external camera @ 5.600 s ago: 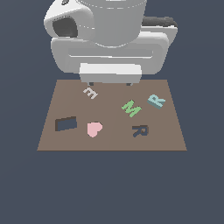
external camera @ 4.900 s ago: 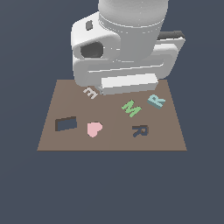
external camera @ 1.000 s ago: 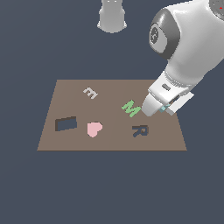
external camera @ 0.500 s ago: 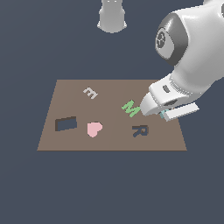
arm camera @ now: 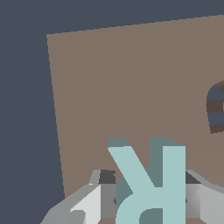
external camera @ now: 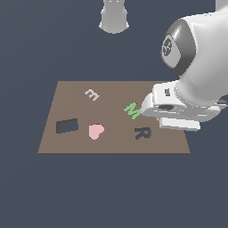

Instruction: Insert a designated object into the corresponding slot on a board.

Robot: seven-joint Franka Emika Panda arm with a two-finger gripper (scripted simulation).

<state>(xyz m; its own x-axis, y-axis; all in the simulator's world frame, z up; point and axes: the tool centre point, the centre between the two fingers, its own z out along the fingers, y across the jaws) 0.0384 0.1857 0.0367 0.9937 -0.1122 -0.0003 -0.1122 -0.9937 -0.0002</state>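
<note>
The jaws of the white robot gripper [arm camera: 148, 202] are clamped on either side of the flat light teal R-shaped block [arm camera: 153, 179], which is held above the flat brown rectangular board [external camera: 111, 93]. On that board, the dark R-shaped recess [external camera: 142, 133] sits vacant near the gripper, the dark rectangular recess [external camera: 67, 126] is also unfilled, and the pink heart [external camera: 95, 131] lies between them. The green letter M [external camera: 132, 110] lies beside the R recess.

The glossy white, rounded arm [external camera: 202, 67] carries a dark grey circular joint cap [external camera: 174, 46] and ends in a flat white boxy hand. The gripper [arm camera: 148, 201] has pale grey angular fingers [arm camera: 87, 203] with darker inner pads.
</note>
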